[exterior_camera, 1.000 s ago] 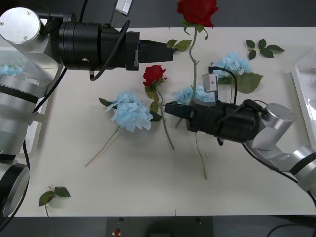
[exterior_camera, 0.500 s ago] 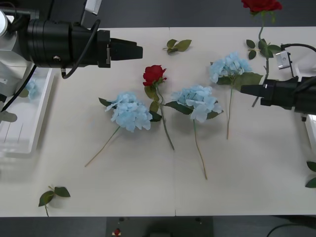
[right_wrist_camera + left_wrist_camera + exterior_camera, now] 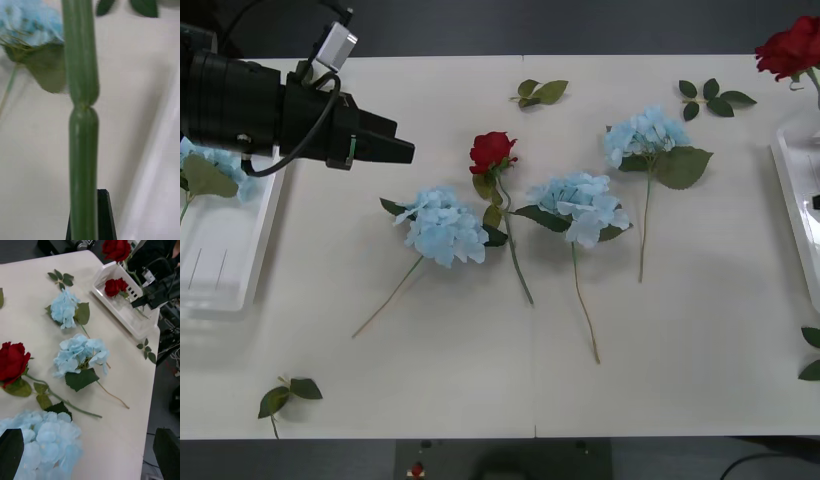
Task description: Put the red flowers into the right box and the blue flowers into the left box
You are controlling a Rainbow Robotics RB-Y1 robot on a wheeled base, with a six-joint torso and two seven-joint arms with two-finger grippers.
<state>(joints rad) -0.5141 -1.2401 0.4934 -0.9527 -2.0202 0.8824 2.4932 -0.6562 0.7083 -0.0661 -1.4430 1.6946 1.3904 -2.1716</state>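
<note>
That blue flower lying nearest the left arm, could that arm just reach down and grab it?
Probably yes. The left gripper, fingers open, hovers just up-left of the nearest blue flower, with bare table between. The lone red rose lies beside it, their leaves touching.

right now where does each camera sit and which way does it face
Front view: above the arms, looking forward and down at the table; the left arm reaches in over the left box.
Left wrist view: on the left wrist, looking across the table to the right box; the left gripper has its jaws open.
Right wrist view: on the right wrist, tight on a rose stem held in the right gripper.
Front and left wrist views share the table rose.
</note>
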